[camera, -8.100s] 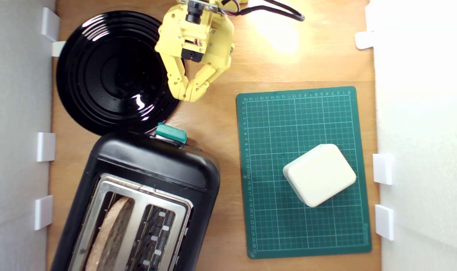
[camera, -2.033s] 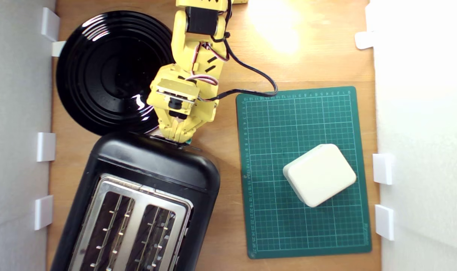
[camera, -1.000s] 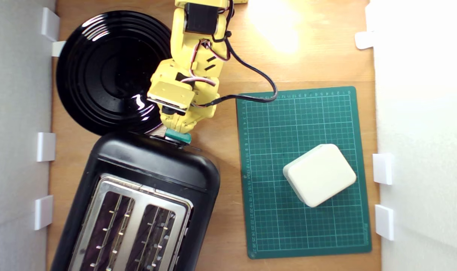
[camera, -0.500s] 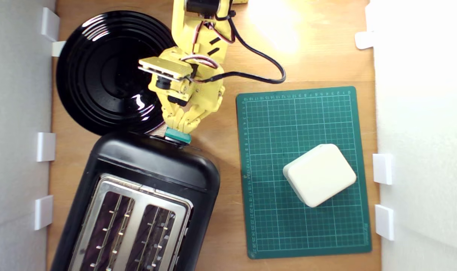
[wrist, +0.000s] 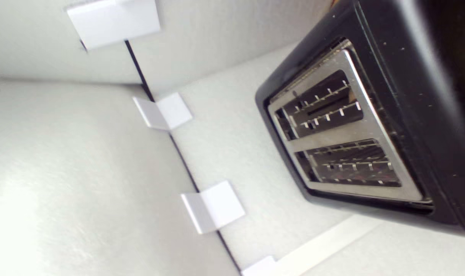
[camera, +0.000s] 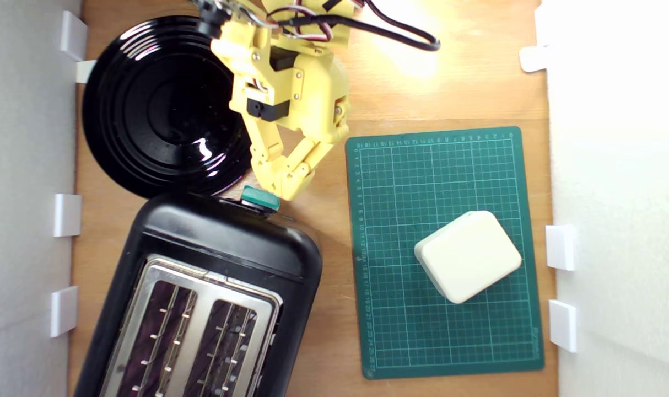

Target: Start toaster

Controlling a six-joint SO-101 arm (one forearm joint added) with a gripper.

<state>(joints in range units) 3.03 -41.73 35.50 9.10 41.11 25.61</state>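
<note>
Wooden table [camera: 323, 353], walled by white panels [camera: 26, 165] joined with small white clips [camera: 67, 215]; a bright glare fell on the far edge.

Toaster [camera: 202, 298]: glossy black, two slots in a silver plate [camera: 191, 325], set at an angle in the near corner at the exterior view's left, partly cut off by the frame edge. Both slots showed bare wire guides, with nothing standing above them. The wrist view showed the same toaster [wrist: 389, 126] and its slot plate [wrist: 343, 134] against the white wall.

Cutting mat [camera: 444, 253]: green, gridded, lying flat at the exterior view's right.

Plate [camera: 158, 105]: round, black, glossy, just beyond the toaster, apparently touching it.

Arm: yellow, reaching in from the far edge, trailing a black cable [camera: 400, 30].

Box [camera: 468, 256]: cream, rounded, resting on the mat, turned off-square.

Gripper [camera: 284, 184]: fingers drawn together at the tips, holding nothing, just beside the lever.

Lever [camera: 260, 199]: teal knob on the toaster's far end, clear of the gripper.
</note>
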